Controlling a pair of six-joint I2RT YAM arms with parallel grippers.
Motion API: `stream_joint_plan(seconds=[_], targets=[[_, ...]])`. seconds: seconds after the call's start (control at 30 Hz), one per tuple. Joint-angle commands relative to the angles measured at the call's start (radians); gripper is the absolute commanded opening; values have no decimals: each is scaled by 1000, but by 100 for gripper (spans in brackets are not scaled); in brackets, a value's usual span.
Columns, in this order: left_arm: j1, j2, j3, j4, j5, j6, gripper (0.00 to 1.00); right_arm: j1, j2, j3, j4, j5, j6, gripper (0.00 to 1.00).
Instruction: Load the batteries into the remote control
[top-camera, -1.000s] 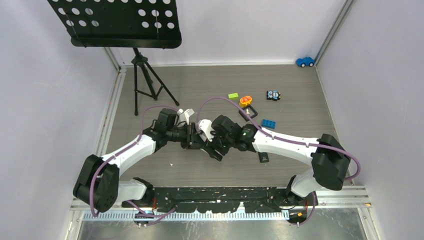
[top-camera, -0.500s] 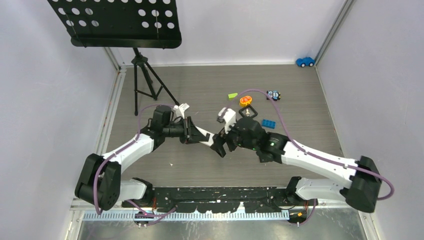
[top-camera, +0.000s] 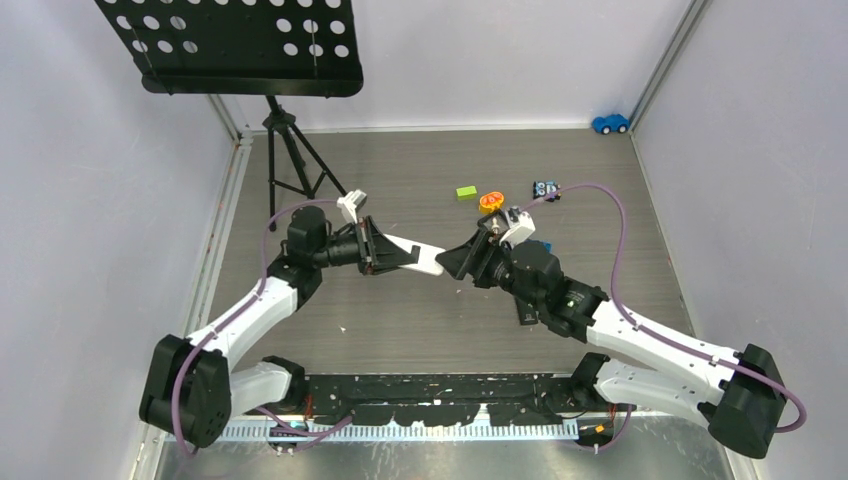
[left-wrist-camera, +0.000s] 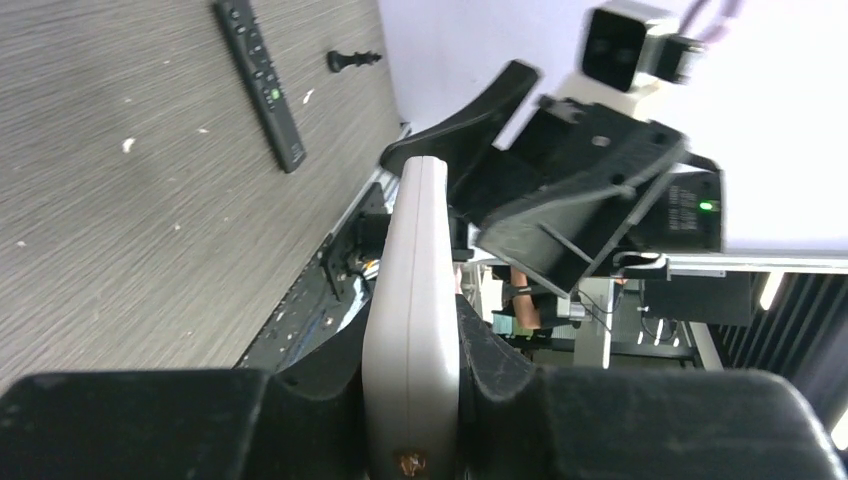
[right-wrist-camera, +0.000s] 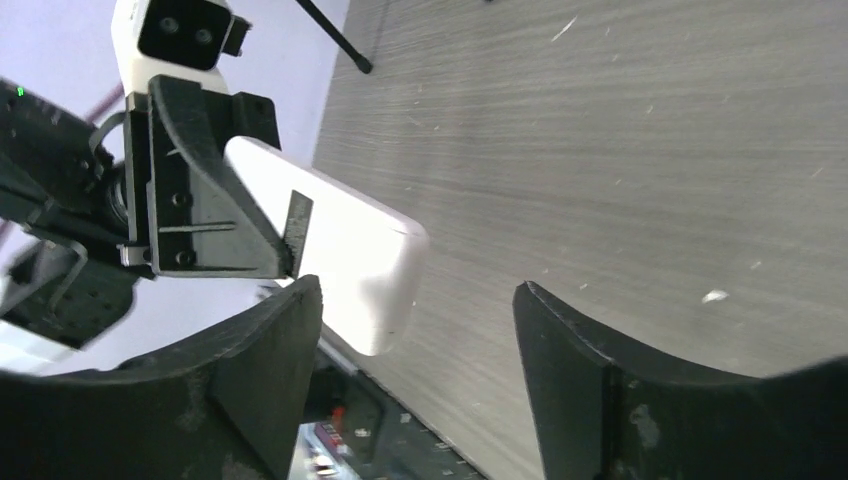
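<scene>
A white remote control (top-camera: 412, 255) hangs above the table, gripped at one end by my left gripper (top-camera: 375, 250), which is shut on it. In the left wrist view the remote (left-wrist-camera: 412, 290) runs straight out from between the fingers (left-wrist-camera: 500, 360). My right gripper (top-camera: 455, 262) stands open just past the remote's free end, and nothing is between its jaws. The right wrist view shows that rounded end (right-wrist-camera: 345, 245) slightly ahead of the open right gripper (right-wrist-camera: 415, 300), apart from both fingers. No batteries are in view.
A slim black remote (left-wrist-camera: 260, 80) and a small black chess-like piece (left-wrist-camera: 352, 60) lie on the table. Farther back are a green brick (top-camera: 466, 191), an orange disc (top-camera: 490, 201), a small toy robot (top-camera: 546, 188), a blue car (top-camera: 610, 123) and a music stand tripod (top-camera: 290, 160).
The two grippers were close together at the remote. The right arm has pulled back to the right with wider jaws, and the left gripper has risen with the remote.
</scene>
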Motion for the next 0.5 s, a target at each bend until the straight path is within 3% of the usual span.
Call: stream_joint_plan(seconds=[0.0,0.27,0.47], targets=[[7,-57,11,116,53,-102,0,-8,-33,-50,166,-22,189,66],[7,-137,25,153,64,-187,0,-9,-26,-144,360,-106,236,38],[2,-161,38,234,106,-261,0,-9,57,-154,489,-196,233,34]])
